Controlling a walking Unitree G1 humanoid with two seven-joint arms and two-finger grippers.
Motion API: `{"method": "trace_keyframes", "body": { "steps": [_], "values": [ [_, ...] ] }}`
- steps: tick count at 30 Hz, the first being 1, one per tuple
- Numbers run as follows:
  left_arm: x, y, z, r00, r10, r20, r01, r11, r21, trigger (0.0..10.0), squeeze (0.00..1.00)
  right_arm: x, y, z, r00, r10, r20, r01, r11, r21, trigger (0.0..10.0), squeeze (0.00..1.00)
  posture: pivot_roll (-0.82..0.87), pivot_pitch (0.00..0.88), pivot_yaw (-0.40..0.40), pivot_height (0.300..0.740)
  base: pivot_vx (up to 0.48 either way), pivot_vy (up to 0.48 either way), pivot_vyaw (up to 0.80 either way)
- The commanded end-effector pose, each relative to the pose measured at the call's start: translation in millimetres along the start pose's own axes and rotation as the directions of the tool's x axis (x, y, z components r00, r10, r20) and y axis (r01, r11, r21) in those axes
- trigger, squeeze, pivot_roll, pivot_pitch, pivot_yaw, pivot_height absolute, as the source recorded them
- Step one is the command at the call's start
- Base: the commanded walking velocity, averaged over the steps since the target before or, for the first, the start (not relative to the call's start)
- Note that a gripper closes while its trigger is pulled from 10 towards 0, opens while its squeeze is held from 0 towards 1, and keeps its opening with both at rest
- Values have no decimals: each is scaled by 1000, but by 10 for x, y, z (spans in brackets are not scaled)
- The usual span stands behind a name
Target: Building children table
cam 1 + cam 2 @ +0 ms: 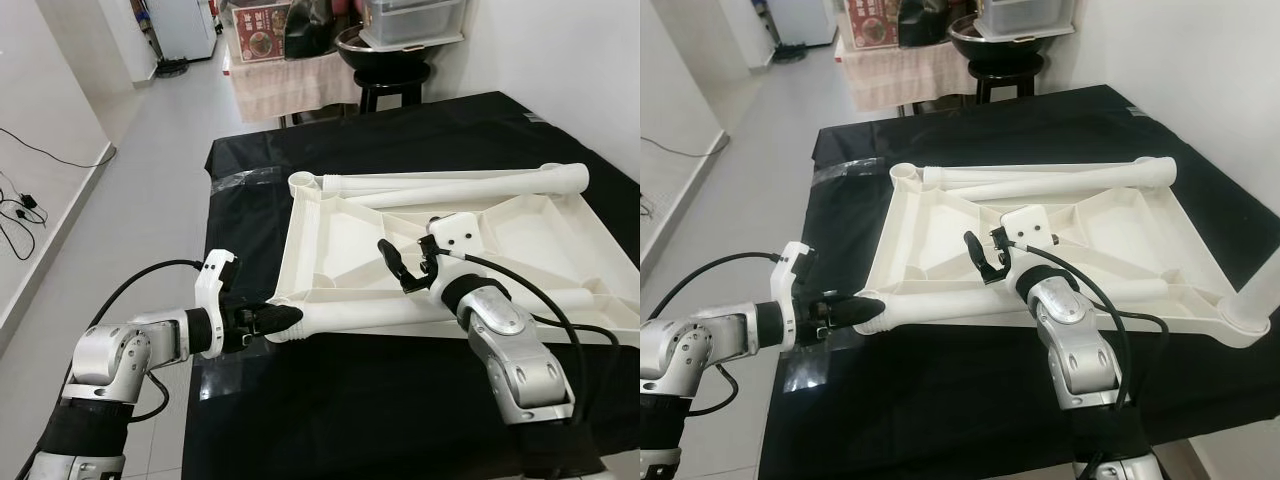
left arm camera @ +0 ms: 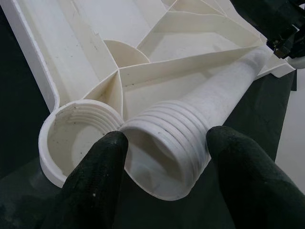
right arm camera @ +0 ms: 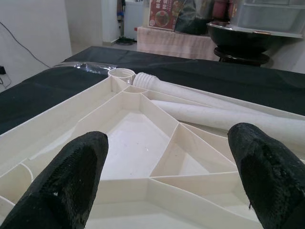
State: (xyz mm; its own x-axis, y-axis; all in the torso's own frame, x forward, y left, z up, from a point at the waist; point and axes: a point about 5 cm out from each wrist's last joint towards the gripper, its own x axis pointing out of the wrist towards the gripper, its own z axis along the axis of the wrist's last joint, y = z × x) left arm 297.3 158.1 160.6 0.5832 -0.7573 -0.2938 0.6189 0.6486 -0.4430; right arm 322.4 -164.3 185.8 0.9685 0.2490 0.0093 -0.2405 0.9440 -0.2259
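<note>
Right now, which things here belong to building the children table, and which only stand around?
For the job:
- upturned table top
- leg in left hand
- two loose legs

Standing around:
- black bowl
- stool
- clear box

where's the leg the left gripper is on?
The leg lies along the upturned tabletop's near edge, threaded end beside the corner socket, between the left gripper's fingers.

Open black cloth point(image 1: 330, 400) lies beside the tabletop point(image 1: 340, 235); legs point(image 1: 450, 185) block its far rim.
</note>
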Motion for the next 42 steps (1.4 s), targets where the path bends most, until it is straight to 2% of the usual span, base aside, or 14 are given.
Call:
{"method": "trace_keyframes", "body": {
  "steps": [1,7,11,16,22,29,32,33,37,42],
  "values": [
    [-51,31,-33,999,31,-23,-31,999,12,10000,0,-17,36,-27,1000,9,-8,-9,1000,16,10000,0,-75,80,78,740,0,0,0],
    [-59,72,-12,997,74,-16,-74,997,29,10000,0,-19,58,-37,1000,16,-10,-16,1000,19,10000,0,-74,79,79,740,0,0,0],
    [-30,-8,0,1000,22,-8,-22,1000,-12,10000,0,-17,63,-28,1000,19,-8,-19,1000,21,10000,0,-76,81,82,740,0,0,0],
    [-22,-56,-30,1000,-15,-13,15,1000,-25,10000,0,-18,54,-24,1000,15,-8,-15,1000,22,10000,0,-75,83,83,740,0,0,0],
    [-22,15,6,999,37,20,-37,999,8,10000,0,-18,61,-24,1000,15,-7,-15,1000,24,10000,0,-76,86,84,740,0,0,0],
    [-111,56,144,995,93,47,-96,993,68,10000,0,-25,60,-30,1000,18,-11,-18,1000,26,10000,0,-77,91,82,740,0,0,0],
    [-194,66,217,988,149,24,-151,976,155,10000,0,-25,57,-31,1000,18,-12,-18,999,26,10000,0,-74,93,81,740,0,0,0],
    [-194,66,217,988,149,24,-151,976,155,10000,0,-25,57,-31,1000,18,-12,-18,999,26,10000,0,-74,93,81,740,0,0,0],
    [-222,114,338,978,199,70,-209,952,223,10000,0,-19,67,-27,1000,22,-11,-22,999,27,10000,0,-72,94,77,740,0,0,0],
    [-207,136,373,976,205,79,-218,947,237,10000,0,-20,68,-23,1000,22,-10,-22,999,27,10000,0,-77,95,79,740,0,0,0]
  ]
}}
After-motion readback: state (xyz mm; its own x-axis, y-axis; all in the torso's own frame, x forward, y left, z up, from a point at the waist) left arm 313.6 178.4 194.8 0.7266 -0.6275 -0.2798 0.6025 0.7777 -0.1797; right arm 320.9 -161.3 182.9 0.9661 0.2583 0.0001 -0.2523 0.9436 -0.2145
